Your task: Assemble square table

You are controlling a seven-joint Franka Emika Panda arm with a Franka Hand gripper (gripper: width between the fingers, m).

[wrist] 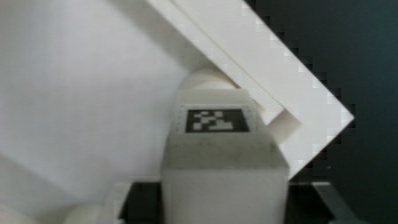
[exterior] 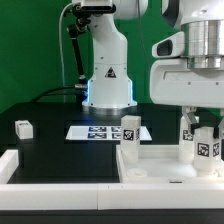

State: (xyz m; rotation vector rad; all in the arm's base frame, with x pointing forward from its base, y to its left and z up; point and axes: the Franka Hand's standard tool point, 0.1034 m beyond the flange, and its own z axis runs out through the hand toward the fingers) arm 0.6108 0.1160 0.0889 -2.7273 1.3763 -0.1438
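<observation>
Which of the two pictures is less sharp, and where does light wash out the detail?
Wrist view: soft all over. The leg and its tag are blurred, and the white faces of the table top are bright and nearly without detail. Exterior view: sharper and evenly lit, with a blue glow low on the robot base.

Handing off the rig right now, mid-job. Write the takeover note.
Tool: fingers hug both sides of a leg standing at a corner of the square top; looks shut on it.
Things: second leg upright at the top's corner on the exterior view's left; what looks like a third leg beside the tool; loose leg lying on the table, far to the exterior view's left.
Done: legs stand on the top; how firmly seated cannot be told.
Left: finish this leg, then fetch and fit the loose one.
</observation>
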